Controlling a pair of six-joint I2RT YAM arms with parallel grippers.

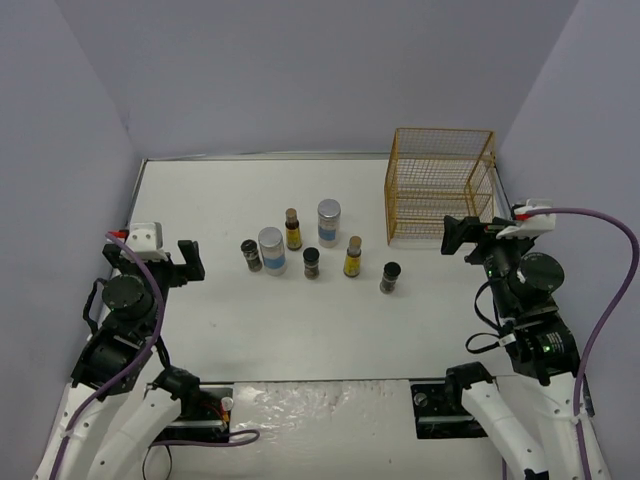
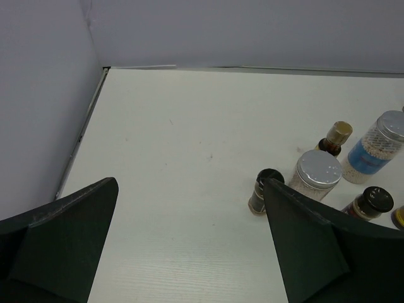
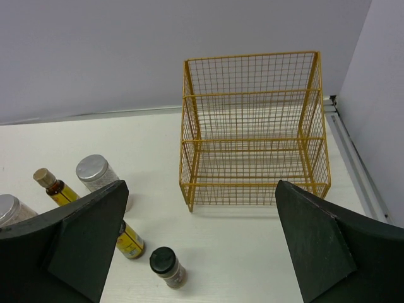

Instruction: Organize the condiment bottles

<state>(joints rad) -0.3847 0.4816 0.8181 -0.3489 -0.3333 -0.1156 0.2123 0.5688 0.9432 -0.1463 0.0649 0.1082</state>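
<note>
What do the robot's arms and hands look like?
The left arm and right arm are white with round black joints. The left hand and right hand are black, with wedge-shaped fingers. Purple cables trail along both.

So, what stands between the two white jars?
A slim bottle stands between the nearer white jar and the farther white jar, clearest in the top view.

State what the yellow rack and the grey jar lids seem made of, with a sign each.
Yellow rack: likely coated metal wire; thin see-through grid. Grey jar lids: matte metal or silvered plastic, unclear which; soft even sheen.
</note>
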